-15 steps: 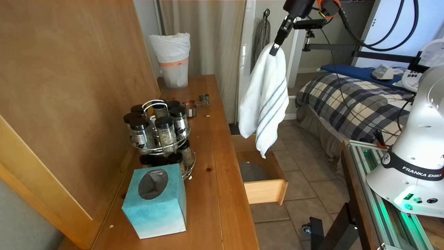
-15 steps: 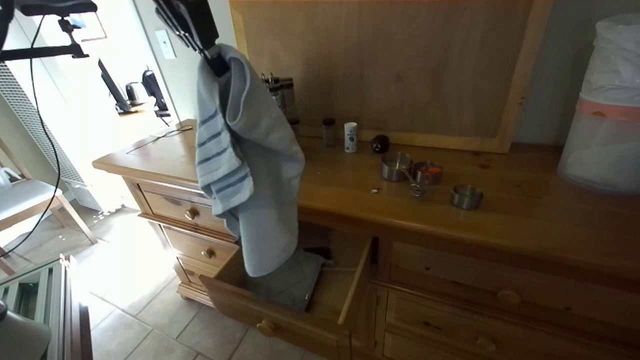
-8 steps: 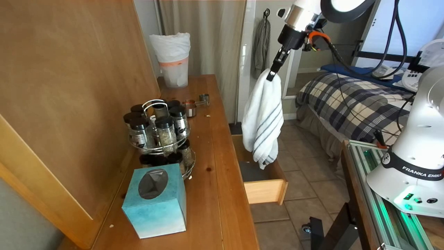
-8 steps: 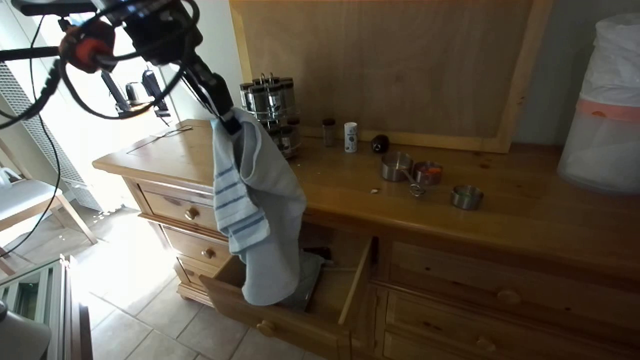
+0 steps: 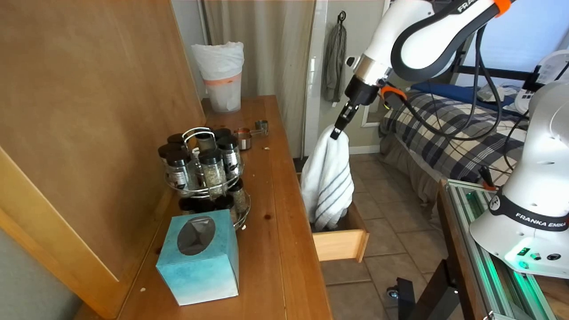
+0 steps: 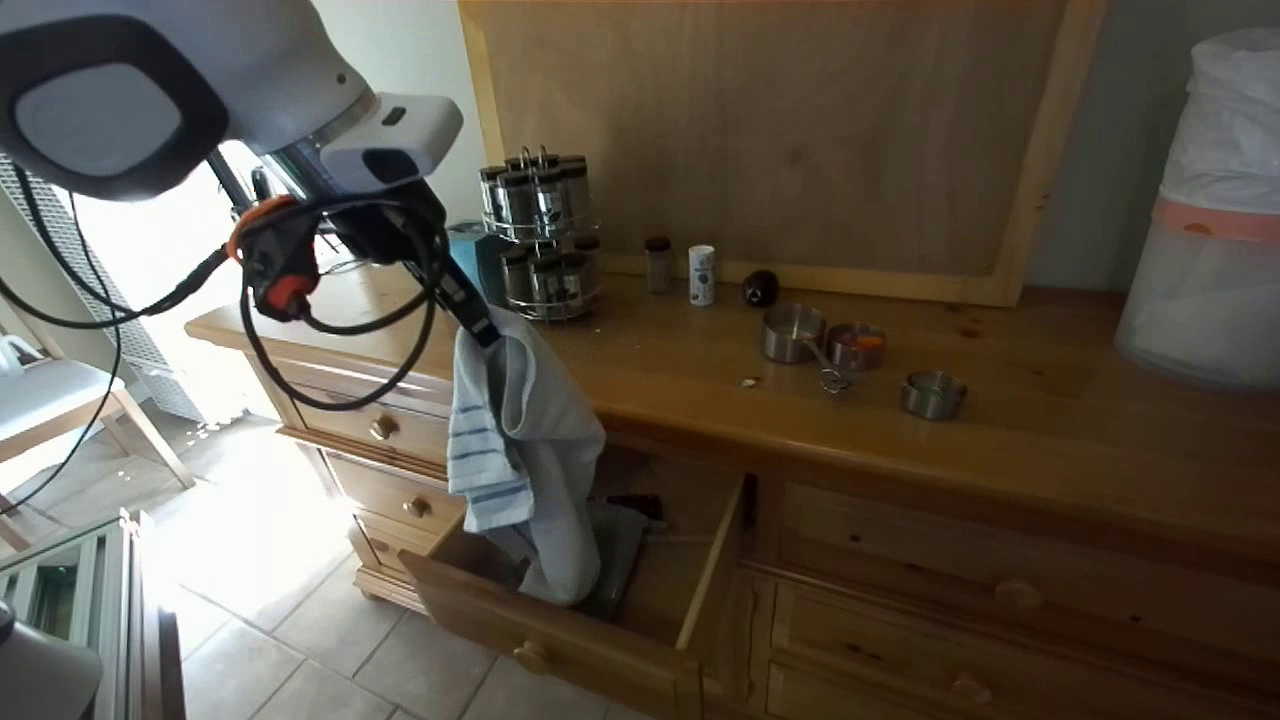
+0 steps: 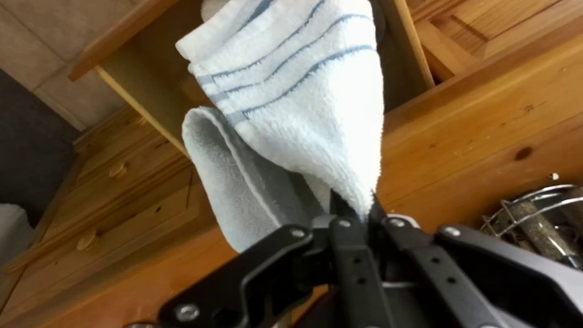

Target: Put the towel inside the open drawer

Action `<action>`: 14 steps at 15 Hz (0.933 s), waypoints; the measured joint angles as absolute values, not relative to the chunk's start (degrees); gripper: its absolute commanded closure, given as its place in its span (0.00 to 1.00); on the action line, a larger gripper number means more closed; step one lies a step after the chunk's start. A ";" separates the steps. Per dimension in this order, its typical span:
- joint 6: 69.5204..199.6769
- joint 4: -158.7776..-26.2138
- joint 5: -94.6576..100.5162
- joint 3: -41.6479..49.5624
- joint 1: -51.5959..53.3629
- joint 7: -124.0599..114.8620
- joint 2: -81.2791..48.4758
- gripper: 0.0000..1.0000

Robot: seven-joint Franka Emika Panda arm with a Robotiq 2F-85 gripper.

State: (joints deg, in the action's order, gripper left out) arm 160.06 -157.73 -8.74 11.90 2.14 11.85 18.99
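Observation:
The white towel with blue-grey stripes hangs from my gripper, as both exterior views (image 5: 329,182) (image 6: 545,450) and the wrist view (image 7: 305,100) show. My gripper (image 5: 336,133) is shut on the towel's upper end, pointing down and higher than the dresser's front edge; it also shows in an exterior view (image 6: 485,333) and the wrist view (image 7: 357,207). The open wooden drawer (image 5: 340,245) is below the towel; its front panel shows in an exterior view (image 6: 560,635). The towel's lower end hangs within the drawer's opening. Whether it touches the bottom is hard to tell.
A grey flat item (image 6: 622,545) lies in the drawer. On the dresser top (image 5: 266,249) stand a spice rack (image 5: 211,171), a blue tissue box (image 5: 200,266), metal measuring cups (image 6: 793,335) and a lined bin (image 5: 223,89). A cable loop (image 6: 340,400) hangs by the arm.
My gripper and the towel have moved down. The towel's lower end has gone from above the drawer to inside its opening and is bunched more. The drawer has not moved.

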 measured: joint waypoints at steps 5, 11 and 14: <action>162.17 -158.17 -9.76 13.15 2.23 12.54 9.69 0.98; 163.15 -157.90 -5.08 13.18 -3.81 11.65 -0.39 0.98; 163.29 -157.23 7.68 15.00 -7.78 4.84 -4.68 0.98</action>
